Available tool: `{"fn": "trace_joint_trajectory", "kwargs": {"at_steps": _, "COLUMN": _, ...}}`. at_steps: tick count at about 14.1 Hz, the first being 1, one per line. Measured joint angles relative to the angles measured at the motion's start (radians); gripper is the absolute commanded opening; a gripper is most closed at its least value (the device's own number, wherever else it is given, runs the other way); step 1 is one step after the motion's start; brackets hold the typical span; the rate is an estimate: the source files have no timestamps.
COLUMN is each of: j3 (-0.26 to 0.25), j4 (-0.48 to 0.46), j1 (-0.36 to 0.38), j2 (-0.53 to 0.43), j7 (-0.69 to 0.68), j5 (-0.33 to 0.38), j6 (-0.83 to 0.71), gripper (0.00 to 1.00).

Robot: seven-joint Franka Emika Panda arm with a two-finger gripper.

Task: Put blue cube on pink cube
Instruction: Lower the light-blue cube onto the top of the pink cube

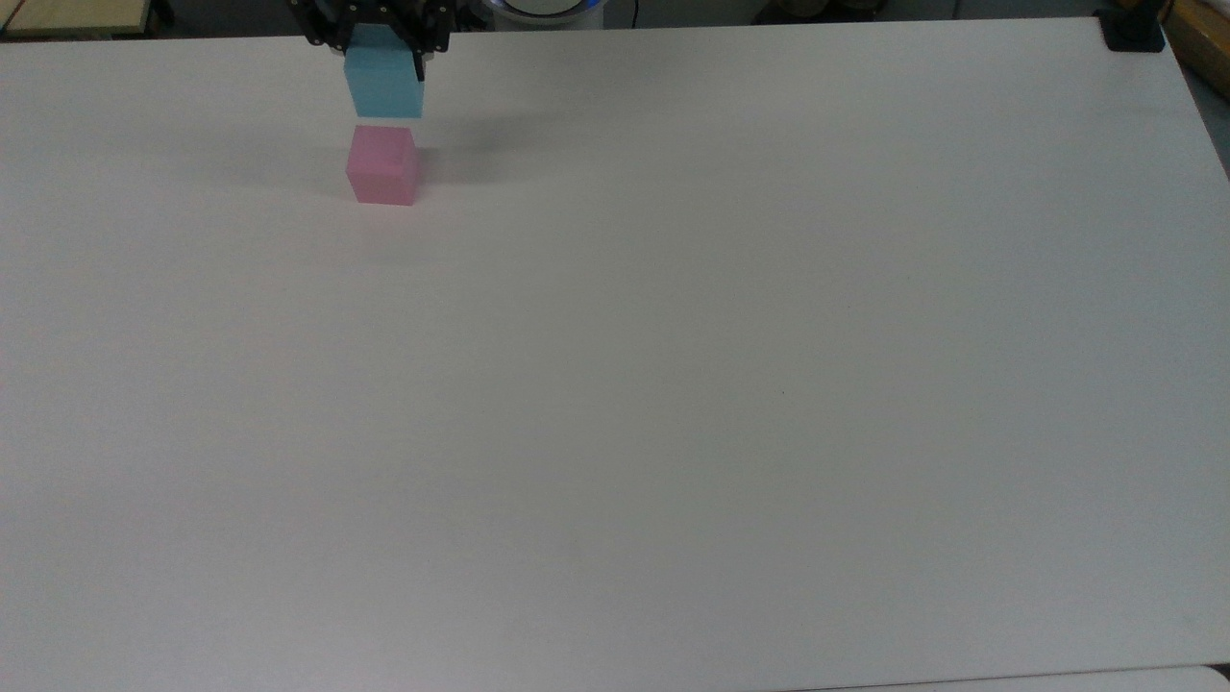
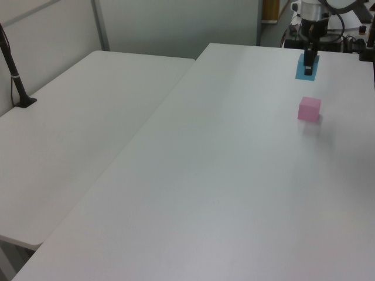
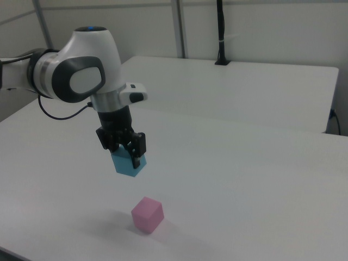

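My gripper (image 3: pixel 126 156) is clamped on the blue cube (image 3: pixel 129 163), holding it up off the table (image 1: pixel 673 384), w/ fingers pinching its sides. Pink cube (image 3: pixel 147 215) sits on the table below my gripper, clear gap btwn the two cubes; in the top view it's just under the blue one.

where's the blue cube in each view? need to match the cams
Top view: blue cube at the top edge, left of centre, in the gripper, just above the pink cube in the picture.
Left view: upper right, above the pink cube.
Right view: left of centre, held up off the table.
Shared landmark: the pink cube.
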Motion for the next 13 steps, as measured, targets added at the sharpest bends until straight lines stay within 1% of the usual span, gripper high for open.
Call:
{"fn": "trace_joint_trajectory", "kwargs": {"at_steps": 4, "j3": 0.000, "j4": -0.042, "j1": -0.052, "j2": 0.003, "j7": -0.005, "j5": 0.000, "j6": 0.035, "gripper": 0.10}}
{"fn": "trace_joint_trajectory", "kwargs": {"at_steps": 7, "j3": 0.000, "j4": -0.120, "j1": -0.080, "j2": 0.007, "j7": -0.023, "j5": 0.000, "j6": 0.140, "gripper": 0.10}}
{"fn": "trace_joint_trajectory", "kwargs": {"at_steps": 10, "j3": 0.000, "j4": -0.209, "j1": -0.091, "j2": 0.020, "j7": -0.028, "j5": 0.000, "j6": 0.269, "gripper": 0.12}}
{"fn": "trace_joint_trajectory", "kwargs": {"at_steps": 13, "j3": 0.000, "j4": -0.225, "j1": -0.091, "j2": 0.033, "j7": -0.028, "j5": 0.000, "j6": 0.282, "gripper": 0.14}}
